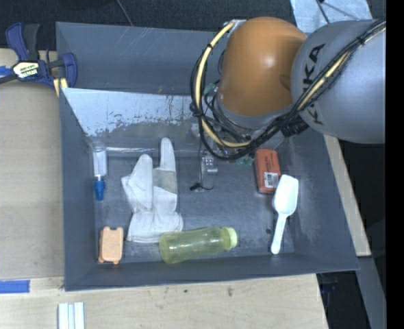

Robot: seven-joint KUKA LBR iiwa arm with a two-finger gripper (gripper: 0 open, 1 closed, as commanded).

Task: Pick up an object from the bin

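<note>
1. One grey metal bin point(75, 211) is seen, with six loose things counted on its floor, some touching or overlapping.
2. One white cloth point(150, 197), crumpled, perhaps a glove, is spread left of the middle, with one narrow part pointed towards the far wall.
3. One clear tube point(99, 173) with a blue tip is laid at the left side, just beside the cloth.
4. One small orange block point(111, 244) is found in the near left corner.
5. One yellow-green bottle point(197, 244) is laid on its side along the near wall, just below the cloth.
6. One orange-red box point(267, 170) with a white label is placed right of the middle.
7. One white scoop point(283, 208) is laid just beside that box, its handle pointed at the near wall.
8. The gripper point(204, 175) is lowered under the orange cover point(263, 64) and its looped cables point(209, 115).
9. It is set over bare floor between the cloth and the box, nearer the cloth.
10. Whether it is released or clenched cannot be told, nor whether the floor is touched.
11. The cloth, the nearest thing, is seen just to the left of it, lying flat.
</note>
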